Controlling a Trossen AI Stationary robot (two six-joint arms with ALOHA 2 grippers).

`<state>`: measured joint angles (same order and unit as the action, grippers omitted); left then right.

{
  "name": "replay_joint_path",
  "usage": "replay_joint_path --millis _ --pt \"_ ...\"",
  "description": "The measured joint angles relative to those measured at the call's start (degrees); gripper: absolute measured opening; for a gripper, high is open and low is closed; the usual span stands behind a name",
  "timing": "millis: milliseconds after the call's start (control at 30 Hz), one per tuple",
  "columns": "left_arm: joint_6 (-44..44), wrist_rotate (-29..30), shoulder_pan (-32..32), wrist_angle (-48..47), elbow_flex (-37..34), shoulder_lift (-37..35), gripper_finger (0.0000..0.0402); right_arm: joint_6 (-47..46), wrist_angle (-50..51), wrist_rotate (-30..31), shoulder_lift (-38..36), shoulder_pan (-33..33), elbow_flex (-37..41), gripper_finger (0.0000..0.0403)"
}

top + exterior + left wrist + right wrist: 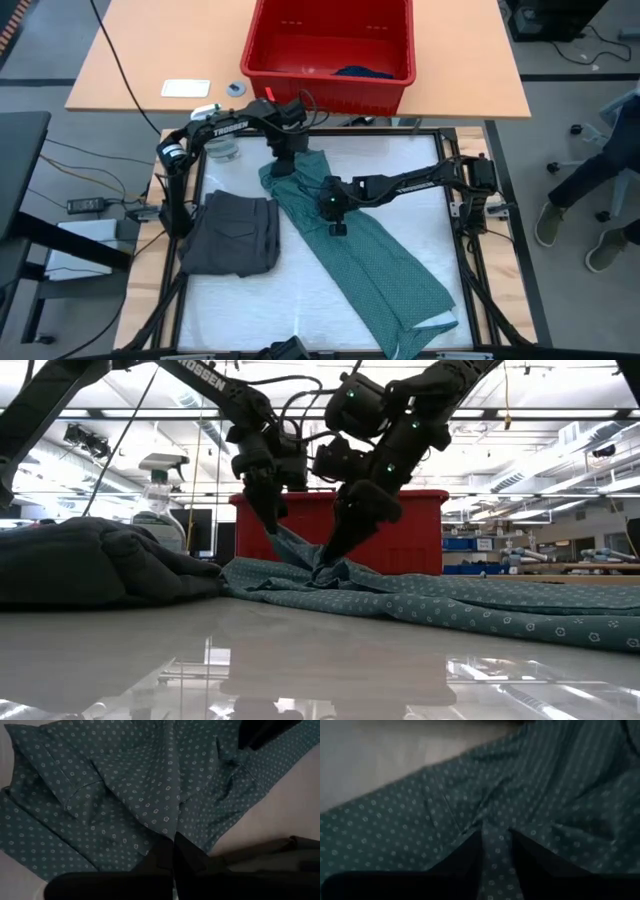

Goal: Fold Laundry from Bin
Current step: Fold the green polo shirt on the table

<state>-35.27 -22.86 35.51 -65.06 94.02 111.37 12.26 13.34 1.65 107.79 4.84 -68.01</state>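
Teal dotted garment (385, 255), judged light and limp: left gripper (174, 851) pinches a fold, right gripper (496, 851) straddles a ridge, fingers parted; hold hems.

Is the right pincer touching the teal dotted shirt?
Touching. The right wrist view shows the right pincer with its fingers parted, pressed into the teal dotted shirt, a ridge of cloth between them.
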Motion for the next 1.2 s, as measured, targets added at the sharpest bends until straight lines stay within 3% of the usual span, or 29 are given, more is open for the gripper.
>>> replay_joint_path --millis 167,433,633,1000,1200 --pt "0.35 0.27 0.0 0.1 0.0 0.0 0.0 1.13 0.06 0.0 0.61 0.0 -0.02 0.0093" --pt "-0.62 0.23 0.0 1.07 -0.02 0.0 0.0 1.23 0.75 -0.61 1.82 0.09 0.03 0.0008" --pt "-3.01 0.21 -0.11 0.96 -0.02 0.0 0.0 -0.32 3.54 -1.79 -1.37 0.26 -0.39 0.0004" --pt "-8.77 -0.09 -2.29 -4.28 -0.19 0.0 0.0 1.39 5.1 -13.22 -1.99 -0.72 -0.32 0.0002" --pt "-9.33 0.51 -2.75 -2.43 -5.54 -0.04 0.0003 -0.6 3.23 -16.34 -0.29 -0.7 -0.34 0.0005"
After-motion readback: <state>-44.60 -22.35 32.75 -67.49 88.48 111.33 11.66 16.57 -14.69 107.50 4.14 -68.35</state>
